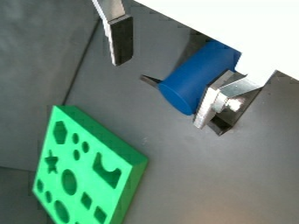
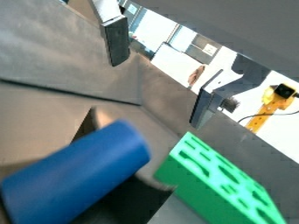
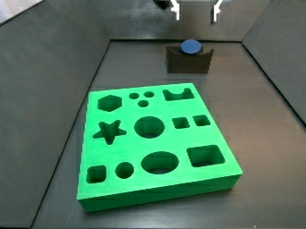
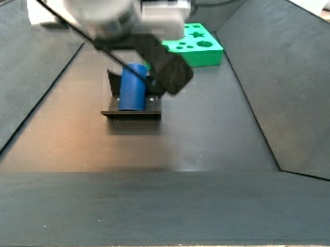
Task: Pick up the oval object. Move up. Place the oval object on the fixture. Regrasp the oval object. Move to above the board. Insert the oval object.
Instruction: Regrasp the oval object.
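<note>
Right now the oval object (image 3: pixel 189 46), a short blue peg, lies in the curved notch of the fixture (image 3: pixel 189 63), near the top centre of a side view, well apart from the green board (image 3: pixel 156 139) filling the middle of that frame. Presumably the notch cradles the peg so it cannot roll and lies at a known angle for a second grip. The gripper (image 3: pixel 195 10) hangs above it at the very top edge, jaws wide and holding nothing; in a wrist view the two silver fingers (image 1: pixel 117 37) stand clear of the peg (image 1: pixel 197 77), one on each side. I judge the placing step done and the regrasp next, which calls for descending straight so the pads close squarely on the peg's flanks.
</note>
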You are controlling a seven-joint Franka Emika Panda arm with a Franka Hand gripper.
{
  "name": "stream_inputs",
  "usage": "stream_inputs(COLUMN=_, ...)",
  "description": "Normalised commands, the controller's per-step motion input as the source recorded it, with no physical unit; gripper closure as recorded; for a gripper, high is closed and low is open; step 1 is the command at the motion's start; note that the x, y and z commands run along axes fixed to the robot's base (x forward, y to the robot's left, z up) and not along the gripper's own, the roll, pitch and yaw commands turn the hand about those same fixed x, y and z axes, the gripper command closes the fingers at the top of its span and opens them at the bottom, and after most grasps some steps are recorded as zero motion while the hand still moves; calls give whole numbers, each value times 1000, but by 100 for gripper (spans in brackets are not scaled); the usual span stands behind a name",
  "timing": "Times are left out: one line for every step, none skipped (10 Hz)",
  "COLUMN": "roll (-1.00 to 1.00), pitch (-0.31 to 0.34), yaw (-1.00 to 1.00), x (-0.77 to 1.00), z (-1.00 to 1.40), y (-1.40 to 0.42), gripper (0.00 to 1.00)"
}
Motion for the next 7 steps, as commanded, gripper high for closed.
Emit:
stream_inputs(roll=1000, pitch=51, yaw=31, x=-117, z=1000, y=-794, gripper=0)
stream_inputs(roll=1000, pitch=46, yaw=29, x=-111, z=838, y=-777, gripper=0)
stream_inputs(roll=1000, pitch=39, yaw=29, x=-115, z=740, y=-701, gripper=0)
stream_inputs(roll=1000, pitch=28, yaw=27, x=-125, z=485, y=-509, gripper=0)
stream_inputs(roll=1000, pitch=24, yaw=27, x=-106, z=277, y=-357, gripper=0)
stream_inputs(roll=1000, pitch=20, yaw=27, x=-60, z=36, y=-138, gripper=0)
stream_inputs(roll=1000, pitch=21, yaw=27, x=-37, z=20, y=-41, gripper=0)
